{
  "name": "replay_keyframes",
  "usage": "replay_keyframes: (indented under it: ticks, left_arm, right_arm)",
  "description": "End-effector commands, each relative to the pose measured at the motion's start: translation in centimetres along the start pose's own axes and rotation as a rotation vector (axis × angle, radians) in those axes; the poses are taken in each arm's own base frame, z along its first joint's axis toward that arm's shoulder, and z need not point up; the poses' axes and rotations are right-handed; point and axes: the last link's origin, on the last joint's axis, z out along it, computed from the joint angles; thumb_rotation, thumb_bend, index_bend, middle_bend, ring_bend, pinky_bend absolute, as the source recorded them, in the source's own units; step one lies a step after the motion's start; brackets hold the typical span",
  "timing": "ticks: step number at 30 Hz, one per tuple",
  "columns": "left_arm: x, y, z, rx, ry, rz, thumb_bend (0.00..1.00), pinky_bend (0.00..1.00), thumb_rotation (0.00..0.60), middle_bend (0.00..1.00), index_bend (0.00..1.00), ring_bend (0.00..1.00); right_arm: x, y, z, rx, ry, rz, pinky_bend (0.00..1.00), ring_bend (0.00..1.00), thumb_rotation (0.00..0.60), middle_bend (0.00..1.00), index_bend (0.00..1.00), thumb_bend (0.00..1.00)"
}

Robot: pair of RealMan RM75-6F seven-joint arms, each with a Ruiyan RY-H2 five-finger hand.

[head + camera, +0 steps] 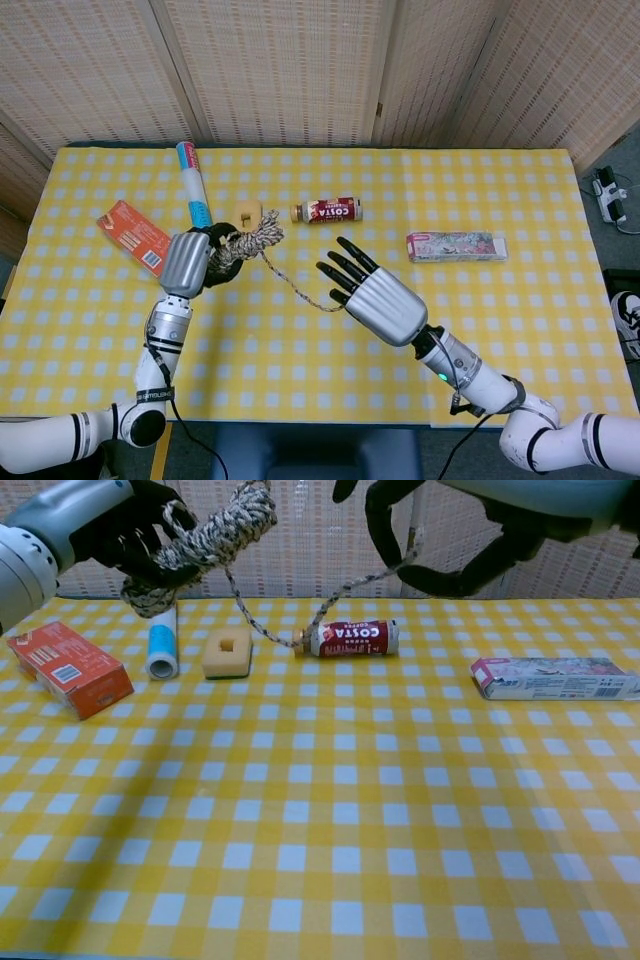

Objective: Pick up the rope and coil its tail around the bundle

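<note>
our left hand (187, 262) has its dark fingers (140, 542) clamped around the rope bundle (248, 240), holding it up above the counter (300, 330) near the blue-and-white tube (192, 187). the rope tail (292, 287) runs from the bundle down and rightward to our right hand (378, 303), where it hooks at the fingers (340, 272); in the chest view the strand passes between the curled black fingers, so we take it as pinched there, though the exact contact is hard to see. the other fingers of that hand are spread forward. the whole rope hangs in the air, sagging between the two hands, not touching the yellow checked cloth. behind it on the counter lie a costa coffee bottle (327, 211) on its side and a yellow sponge block (227, 654) just beside the tube. an orange box (132, 234) sits to the far left, and a toothpaste box (456, 245) lies well apart to the right.
</note>
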Motion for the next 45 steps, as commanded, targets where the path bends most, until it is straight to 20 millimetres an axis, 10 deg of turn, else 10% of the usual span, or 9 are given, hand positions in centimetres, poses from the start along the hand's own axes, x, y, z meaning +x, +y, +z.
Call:
replay_keyframes:
  ticks: [1, 20, 36, 45]
  left_arm:
    - [-0.8, 0.6, -0.7, -0.028, -0.012, 0.010, 0.60, 0.50, 0.600, 0.59, 0.58, 0.56]
    - [-3.7, 2.8, -3.0, -0.286, -0.070, -0.100, 0.60, 0.48, 0.600, 0.59, 0.59, 0.55]
    - [-0.9, 2.8, -3.2, -0.369, -0.078, -0.515, 0.60, 0.49, 0.600, 0.59, 0.59, 0.55]
    - [1.2, 3.0, -2.5, -0.327, -0.070, -0.679, 0.60, 0.49, 0.600, 0.59, 0.59, 0.55]
  right_arm:
    - [1.2, -0.8, 2.1, 0.014, 0.018, -0.002, 0.00, 0.15, 0.600, 0.20, 0.68, 0.53]
    - [2.9, -0.6, 7.4, -0.052, 0.093, 0.044, 0.00, 0.15, 0.600, 0.17, 0.68, 0.53]
    - [-0.6, 5.6, 3.9, -0.224, 0.028, 0.089, 0.00, 0.17, 0.600, 0.19, 0.68, 0.53]
    - [-4.1, 5.1, 1.4, -0.175, -0.048, 0.049, 0.00, 0.18, 0.600, 0.20, 0.68, 0.53]
